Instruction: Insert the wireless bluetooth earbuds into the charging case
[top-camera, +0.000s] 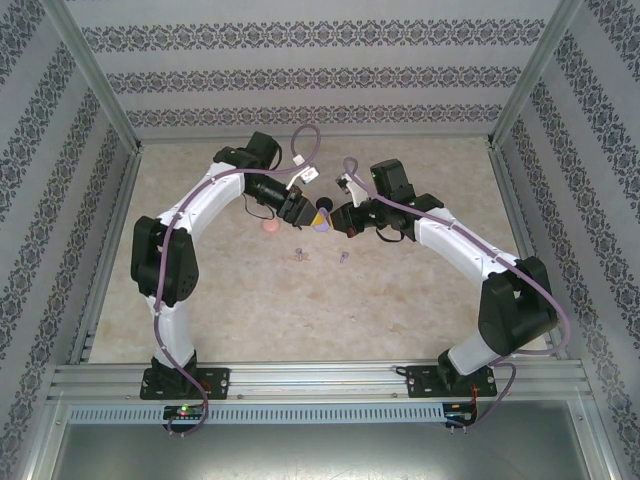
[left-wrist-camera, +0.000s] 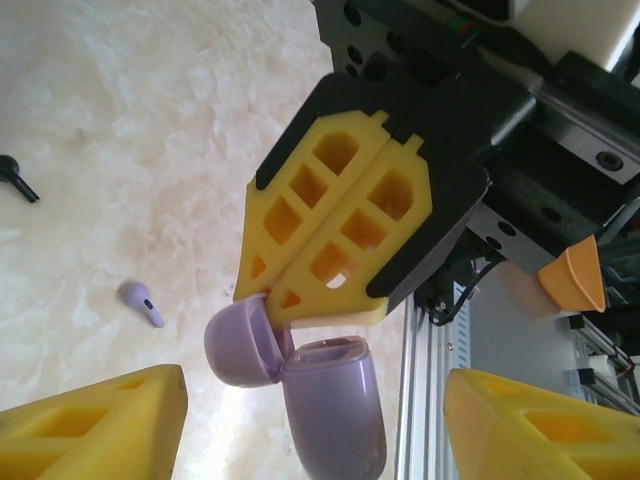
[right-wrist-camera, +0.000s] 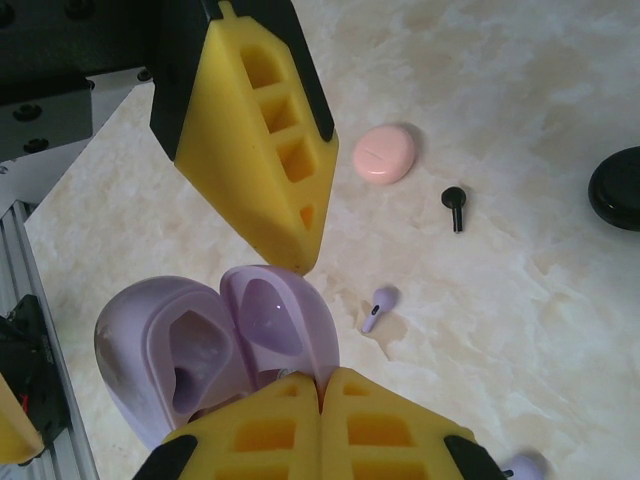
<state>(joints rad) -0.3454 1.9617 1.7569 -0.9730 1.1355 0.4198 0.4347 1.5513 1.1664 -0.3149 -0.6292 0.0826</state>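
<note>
The charging case, lid open, is thinly pinched in the closed right jaws, and the wide, empty left jaws beside it might knock it loose.

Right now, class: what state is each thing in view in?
Purple case: open.
Pink case: closed.
Black earbud: out, lying on table.
Purple earbud: out, lying on table.
Black disc: cut off at edge, cannot tell.
Left gripper: open, astride purple case.
Right gripper: shut, tips at purple case.
</note>
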